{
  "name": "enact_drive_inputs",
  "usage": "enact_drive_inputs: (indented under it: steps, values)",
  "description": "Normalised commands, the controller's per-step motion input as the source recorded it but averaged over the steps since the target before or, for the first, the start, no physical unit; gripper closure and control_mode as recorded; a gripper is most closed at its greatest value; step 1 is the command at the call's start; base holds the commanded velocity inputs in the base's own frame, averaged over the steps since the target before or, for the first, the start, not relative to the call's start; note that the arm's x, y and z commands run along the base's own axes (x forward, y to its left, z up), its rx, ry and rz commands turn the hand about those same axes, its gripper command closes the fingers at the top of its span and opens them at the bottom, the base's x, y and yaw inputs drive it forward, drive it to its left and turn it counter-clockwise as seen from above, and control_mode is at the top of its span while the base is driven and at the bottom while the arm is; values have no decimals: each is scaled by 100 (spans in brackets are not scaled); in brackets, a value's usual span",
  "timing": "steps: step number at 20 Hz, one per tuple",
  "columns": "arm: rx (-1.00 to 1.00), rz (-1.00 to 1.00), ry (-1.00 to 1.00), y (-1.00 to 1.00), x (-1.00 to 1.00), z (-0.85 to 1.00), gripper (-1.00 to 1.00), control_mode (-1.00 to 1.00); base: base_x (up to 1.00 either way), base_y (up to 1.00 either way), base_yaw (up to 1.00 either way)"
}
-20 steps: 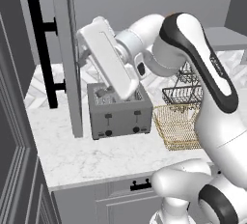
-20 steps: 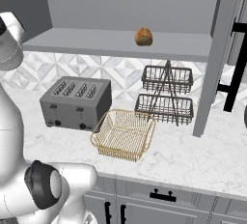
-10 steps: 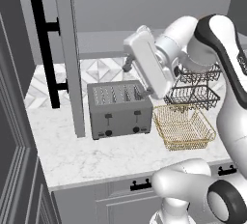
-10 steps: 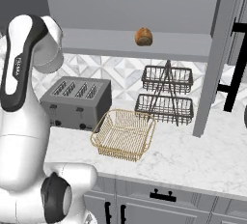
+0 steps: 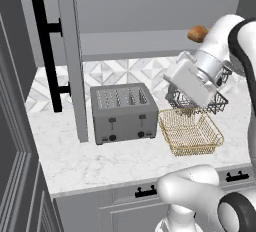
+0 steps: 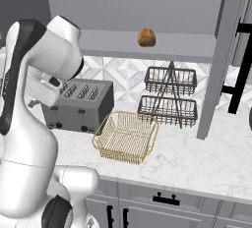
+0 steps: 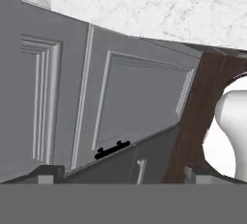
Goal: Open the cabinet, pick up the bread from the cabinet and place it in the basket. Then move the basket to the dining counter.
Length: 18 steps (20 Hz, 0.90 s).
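Observation:
The cabinet [image 5: 135, 43] stands open, its left door [image 5: 70, 61] and right door [image 6: 224, 60] swung out. The bread [image 5: 198, 33], a small golden-brown roll [image 6: 146, 37], lies alone on the grey shelf. Below it the golden wire basket [image 5: 190, 130] sits on the marble worktop right of the toaster [image 6: 127, 136]. My gripper [image 7: 120, 175] is open, its tips far apart with nothing between them, facing down at grey lower cabinet fronts. Its white hand [image 5: 191, 83] hangs in the air below the shelf, in front of the counter. The dining counter is out of view.
A silver toaster [image 5: 125, 112] stands left of the basket. A dark two-tier wire rack [image 6: 170, 97] stands behind the basket against the tiled backsplash. Long black bar handles [image 5: 47, 51] jut from the open doors [image 6: 241, 70]. Drawers with short black handles [image 6: 165, 200] line the counter front.
The arm has swung right, from over the toaster back to in front of the counter. The jaws have spread a little wider. Bread and basket have not moved.

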Motion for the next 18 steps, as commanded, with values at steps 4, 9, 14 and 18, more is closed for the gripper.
enact_drive_inputs:
  steps: [4, 9, 14, 18]
  values:
    - [-68, -18, -52, -20, -3, -77, -100, -100, 0, 0, 0]
    - [-36, -23, -29, -69, 3, -21, -100, -100, 0, 0, 0]
    - [-2, -26, -33, -92, 6, 1, -100, -100, 0, 0, 0]
    - [0, -16, -53, -56, 47, 6, -100, -100, 0, 0, 0]
